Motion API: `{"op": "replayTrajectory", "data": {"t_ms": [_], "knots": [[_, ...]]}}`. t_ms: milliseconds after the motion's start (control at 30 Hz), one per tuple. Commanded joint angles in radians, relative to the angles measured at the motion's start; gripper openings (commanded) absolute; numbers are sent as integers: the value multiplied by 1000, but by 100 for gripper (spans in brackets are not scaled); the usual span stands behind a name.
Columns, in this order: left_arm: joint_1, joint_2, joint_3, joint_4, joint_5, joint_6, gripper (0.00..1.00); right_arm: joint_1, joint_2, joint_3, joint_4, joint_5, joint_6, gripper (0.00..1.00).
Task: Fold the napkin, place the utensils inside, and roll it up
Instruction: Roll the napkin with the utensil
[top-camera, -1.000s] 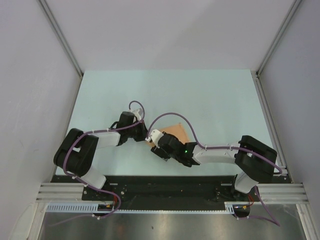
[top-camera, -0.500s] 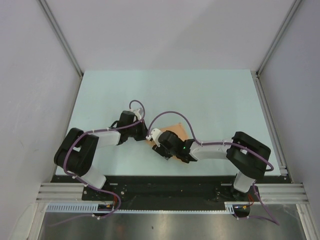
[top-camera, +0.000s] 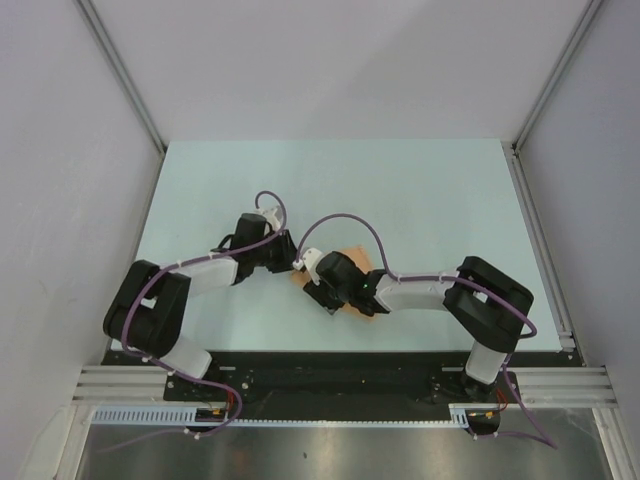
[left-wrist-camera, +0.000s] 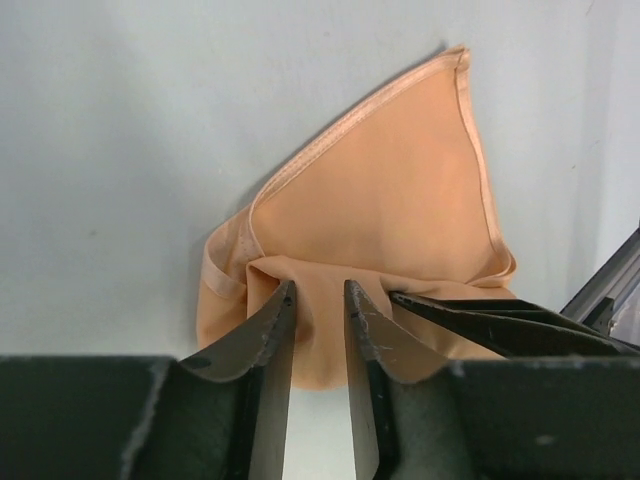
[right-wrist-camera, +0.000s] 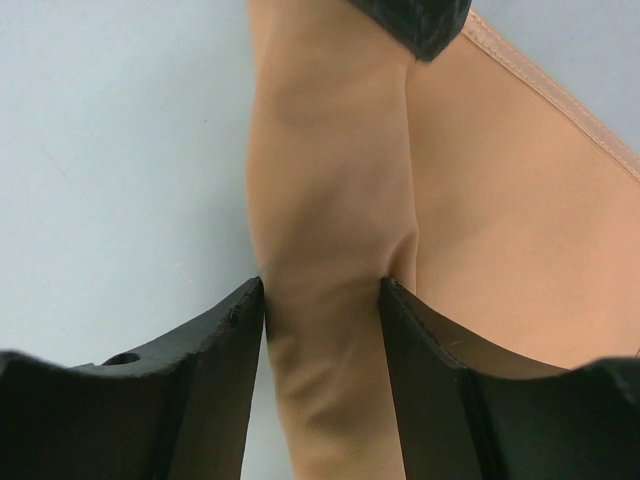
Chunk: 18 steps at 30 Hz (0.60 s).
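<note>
The peach-orange napkin (left-wrist-camera: 400, 190) lies on the table partly rolled, one pointed corner still flat. Its rolled end (right-wrist-camera: 325, 200) runs between my right gripper's (right-wrist-camera: 322, 285) jaws, which press it on both sides. My left gripper (left-wrist-camera: 319, 290) sits at the roll's other side, its jaws a narrow gap apart over the cloth and pinching nothing. In the top view the two grippers, left (top-camera: 291, 264) and right (top-camera: 306, 274), meet tip to tip over the napkin (top-camera: 355, 254). The utensils are out of view.
The pale table (top-camera: 420, 190) stretches beyond the arms, bounded by metal frame rails (top-camera: 535, 230) and grey walls. A black base rail (top-camera: 330, 365) runs along the near edge in front of the napkin.
My left gripper's jaws have parted from shut. The right arm has pushed leftward toward the left gripper, and less of the napkin now shows in the top view.
</note>
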Motion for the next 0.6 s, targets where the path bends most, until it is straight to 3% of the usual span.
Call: {"op": "replayTrajectory", "data": {"t_ms": [0, 167, 233, 567], "knots": [[42, -81, 34, -5, 3, 10, 32, -28, 87, 6, -146, 3, 69, 54], [108, -135, -26, -16, -16, 10, 37, -62, 107, 2, -199, -86, 135, 34], [122, -159, -46, -16, -35, 15, 38, -91, 95, -5, -200, -192, 162, 28], [109, -237, -133, 122, 26, 29, 39, -281, 124, 51, -242, -695, 230, 19]]}}
